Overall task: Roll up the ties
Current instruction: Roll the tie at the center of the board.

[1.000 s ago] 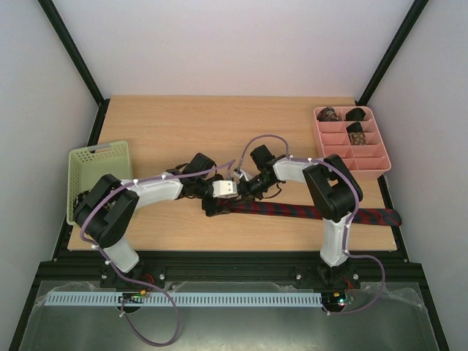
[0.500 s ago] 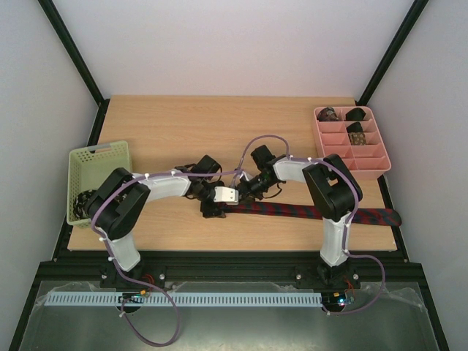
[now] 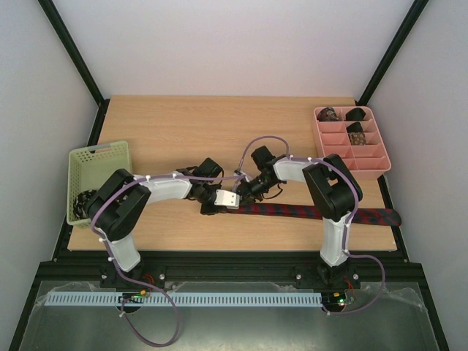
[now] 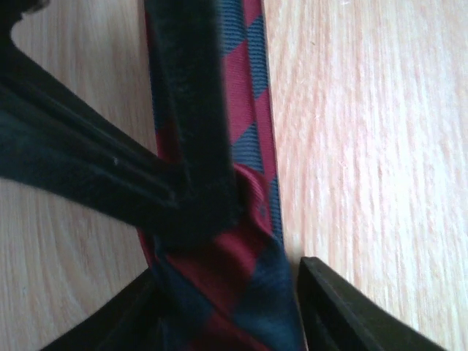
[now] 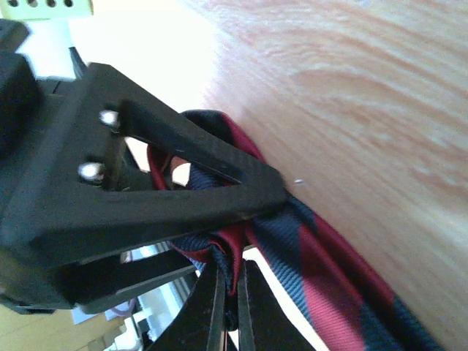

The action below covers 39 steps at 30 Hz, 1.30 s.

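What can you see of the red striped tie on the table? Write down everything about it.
The tie is dark red with slanted navy stripes, of smooth woven cloth. It lies as a long flat strip across the near part of the table, its wide end at the right edge. Its narrow end is folded up, pinched in the shut right gripper; the left gripper straddles it there.

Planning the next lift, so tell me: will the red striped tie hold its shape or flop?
Likely floppy: the tie bunches into folds where the right pincer pinches it. Probably light and apt to slide, lying flat on the smooth table.
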{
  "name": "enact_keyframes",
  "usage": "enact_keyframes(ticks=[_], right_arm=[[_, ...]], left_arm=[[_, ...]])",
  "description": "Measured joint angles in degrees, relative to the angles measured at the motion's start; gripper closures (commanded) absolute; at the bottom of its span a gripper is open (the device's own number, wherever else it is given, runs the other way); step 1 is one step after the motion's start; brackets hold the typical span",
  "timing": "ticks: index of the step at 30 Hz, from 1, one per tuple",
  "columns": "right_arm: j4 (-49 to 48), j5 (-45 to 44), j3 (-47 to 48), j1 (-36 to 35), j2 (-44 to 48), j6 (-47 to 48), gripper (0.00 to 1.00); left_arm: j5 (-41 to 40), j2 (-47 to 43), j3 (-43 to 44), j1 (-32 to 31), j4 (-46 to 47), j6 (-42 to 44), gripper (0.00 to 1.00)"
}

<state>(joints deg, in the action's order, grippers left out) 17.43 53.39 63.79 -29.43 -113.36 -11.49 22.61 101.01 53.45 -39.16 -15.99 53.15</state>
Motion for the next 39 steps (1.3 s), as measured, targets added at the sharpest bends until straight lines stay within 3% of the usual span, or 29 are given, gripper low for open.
enact_keyframes(ticks=[4,10,17,20,25,28,39], right_arm=[[0.8,-2.3,0.9,0.2,-3.2,1.3,0.99],[2.2,-1.3,2.1,0.2,-4.9,2.4,0.99],[2.4,-1.1,2.2,0.2,-5.0,2.7,0.99],[2.4,-1.1,2.2,0.2,-5.0,2.7,0.99],[2.4,-1.1,2.2,0.2,-5.0,2.8,0.99],[2.4,-1.1,2.2,0.2,-5.0,2.8,0.99],[2.4,-1.1,2.2,0.2,-5.0,3.3,0.99]], left_arm=[[2.3,-2.2,-1.5,2.1,-0.3,-0.9,0.31],[5.5,-9.1,-4.8,6.6,-0.2,-0.7,0.30],[5.4,-8.2,-6.5,6.6,-1.2,0.3,0.31],[4.7,-6.8,-6.4,5.8,-1.6,0.5,0.36],[2.9,-4.5,-5.6,4.2,-1.4,0.2,0.57],[2.4,-4.5,-5.5,4.0,-1.1,-0.5,0.64],[6.5,-7.3,-3.3,2.4,0.2,-5.9,0.66]])
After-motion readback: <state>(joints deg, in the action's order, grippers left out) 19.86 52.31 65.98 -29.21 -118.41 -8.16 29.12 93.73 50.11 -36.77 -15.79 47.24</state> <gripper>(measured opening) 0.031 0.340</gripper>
